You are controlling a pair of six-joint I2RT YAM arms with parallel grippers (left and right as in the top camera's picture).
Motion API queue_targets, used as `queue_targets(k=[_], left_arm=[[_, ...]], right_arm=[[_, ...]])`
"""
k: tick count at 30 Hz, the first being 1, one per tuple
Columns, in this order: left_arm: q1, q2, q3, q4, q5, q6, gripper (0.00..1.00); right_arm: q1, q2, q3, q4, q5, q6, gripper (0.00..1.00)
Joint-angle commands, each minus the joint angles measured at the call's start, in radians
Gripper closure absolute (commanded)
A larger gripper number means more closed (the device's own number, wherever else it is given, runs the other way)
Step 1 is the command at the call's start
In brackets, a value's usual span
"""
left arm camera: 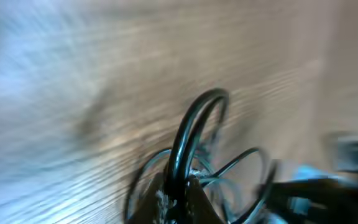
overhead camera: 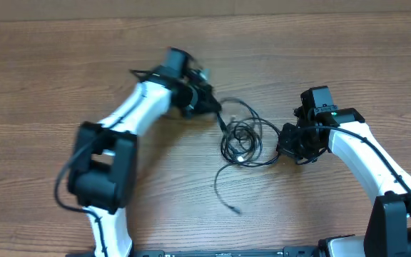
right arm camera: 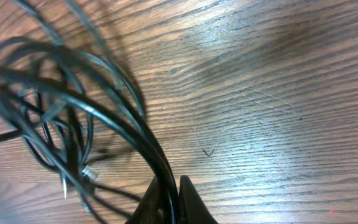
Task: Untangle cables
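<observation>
both the left claw (overhead camera: 217, 108) and right claw (overhead camera: 285, 147) pinch the cables (overhead camera: 240, 140) lying between them.

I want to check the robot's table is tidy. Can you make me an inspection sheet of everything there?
Surface: wooden table, bare grain.
Job's things: thin black cables tangled in loops between the arms; one end trails loose.
Clutter: nothing seen.
Hands: left hand shut on a cable loop; right hand shut on several strands.
Cables: thicker arm wire curves beside the left arm.
Surroundings: nothing seen.
</observation>
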Motion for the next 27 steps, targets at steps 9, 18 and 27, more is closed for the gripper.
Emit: queue_targets(k=[9, 18, 27], left_arm=[[0.203, -0.069, 0.008, -0.109, 0.184, 0.026, 0.29], [-0.004, -0.068, 0.005, -0.182, -0.071, 0.075, 0.35], [-0.211, -0.068, 0.005, -0.183, -0.447, 0.044, 0.43]], right_arm=[[0.003, 0.007, -0.006, 0.003, 0.000, 0.004, 0.96], [0.003, 0.007, -0.006, 0.003, 0.000, 0.004, 0.96], [0.003, 0.007, -0.006, 0.002, 0.000, 0.004, 0.96]])
